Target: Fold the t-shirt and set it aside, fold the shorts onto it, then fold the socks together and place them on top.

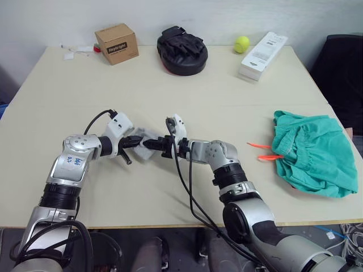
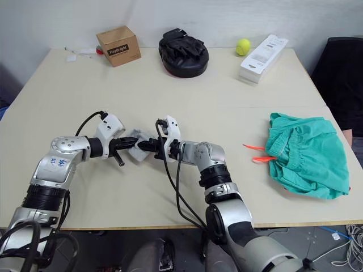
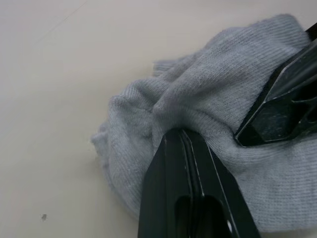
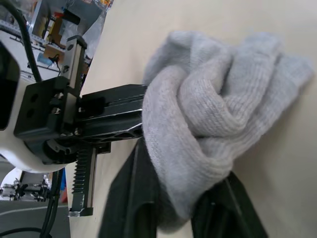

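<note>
Both claws, left and right, pinch bunched grey socks.

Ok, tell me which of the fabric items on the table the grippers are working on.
The socks, a small grey knit bundle gripped between the left gripper and right gripper; the teal shorts lie untouched by the right edge.

Along the far edge of the beige table sit a small brown cardboard box, a black padded mitt, a yellow-green tennis ball and a flat white box, with a dark chair beside the table's right edge
</note>
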Motion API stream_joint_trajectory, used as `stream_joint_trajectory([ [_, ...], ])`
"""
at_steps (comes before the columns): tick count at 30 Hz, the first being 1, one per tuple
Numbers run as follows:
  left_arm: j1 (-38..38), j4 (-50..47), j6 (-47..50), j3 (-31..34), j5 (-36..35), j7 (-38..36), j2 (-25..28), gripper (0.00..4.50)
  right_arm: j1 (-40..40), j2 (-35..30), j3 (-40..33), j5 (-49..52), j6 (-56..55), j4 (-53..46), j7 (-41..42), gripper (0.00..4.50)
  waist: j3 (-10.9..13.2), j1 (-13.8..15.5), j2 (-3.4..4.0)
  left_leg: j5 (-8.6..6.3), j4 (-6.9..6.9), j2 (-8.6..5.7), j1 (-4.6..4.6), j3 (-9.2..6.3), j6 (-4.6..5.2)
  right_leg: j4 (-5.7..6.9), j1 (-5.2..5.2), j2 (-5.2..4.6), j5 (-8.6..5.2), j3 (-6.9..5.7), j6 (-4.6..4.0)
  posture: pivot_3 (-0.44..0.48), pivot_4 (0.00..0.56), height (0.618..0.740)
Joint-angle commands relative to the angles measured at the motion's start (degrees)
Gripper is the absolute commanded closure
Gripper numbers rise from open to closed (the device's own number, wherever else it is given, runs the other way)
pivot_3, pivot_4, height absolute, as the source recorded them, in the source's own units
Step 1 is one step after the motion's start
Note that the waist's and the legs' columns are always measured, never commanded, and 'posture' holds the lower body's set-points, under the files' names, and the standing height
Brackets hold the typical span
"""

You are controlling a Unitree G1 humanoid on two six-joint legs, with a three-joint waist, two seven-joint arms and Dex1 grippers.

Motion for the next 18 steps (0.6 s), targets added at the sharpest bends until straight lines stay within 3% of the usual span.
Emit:
stream_joint_trajectory([
  [1,1.2,-1.67,1.01,0.43,-0.96,-0.41,-0.04,4.5,4.23,-1.35,3.39,-1.72,0.58,-1.43,1.79,4.47,-0.03,0.1,-0.01,-0.06,0.0,0.0,-0.01,-0.01,-0.09,-0.02,0.0,0.0,0.0,0.02,0.0,0.0,0.15,0.74],
  [3,1.33,-2.59,1.46,0.98,-2.15,-0.96,-0.24,4.5,5.51,-3.08,5.19,-1.79,1.1,-4.96,3.23,4.47,-0.03,0.2,-0.01,-0.18,0.0,-0.02,-0.03,-0.01,-0.28,-0.02,-0.02,0.02,0.0,0.16,0.0,0.0,0.15,0.74],
  [6,1.47,-5.26,3.61,2.62,-5.34,-2.13,-0.31,3.95,7.94,-6.91,7.31,-0.93,3.17,-12.01,5.48,4.5,-0.03,0.84,-0.01,-0.19,0.0,-0.09,-0.15,-0.08,-0.24,-0.05,-0.07,0.07,0.0,0.43,0.0,0.0,0.15,0.74],
  [11,1.95,-14.68,12.71,7.96,-17.59,-7.83,1.0,2.4,12.28,-17.13,6.23,3.34,10.11,-26.17,8.78,4.5,-0.01,1.93,0.01,-0.17,0.04,-0.17,-0.38,-0.16,0.2,-0.25,-0.14,0.1,0.04,0.72,0.07,0.0,0.15,0.74],
  [14,2.48,-22.5,22.16,11.4,-28.37,-12.31,3.86,1.47,14.93,-26.44,2.13,8.46,16.5,-36.15,11.23,4.5,0.11,2.17,0.06,-0.26,0.16,-0.19,-0.74,-0.21,0.38,-0.7,-0.21,0.11,0.13,0.72,0.24,0.0,0.15,0.74],
  [18,2.31,-28.09,25.41,12.33,-34.73,-13.12,4.94,0.3,16.91,-40.43,-8.02,16.7,26.12,-44.04,15.34,4.5,0.4,2.03,0.51,-0.29,0.21,-0.19,-0.98,-0.19,0.45,-1.08,-0.26,0.2,0.19,0.68,0.34,0.0,0.15,0.74],
])
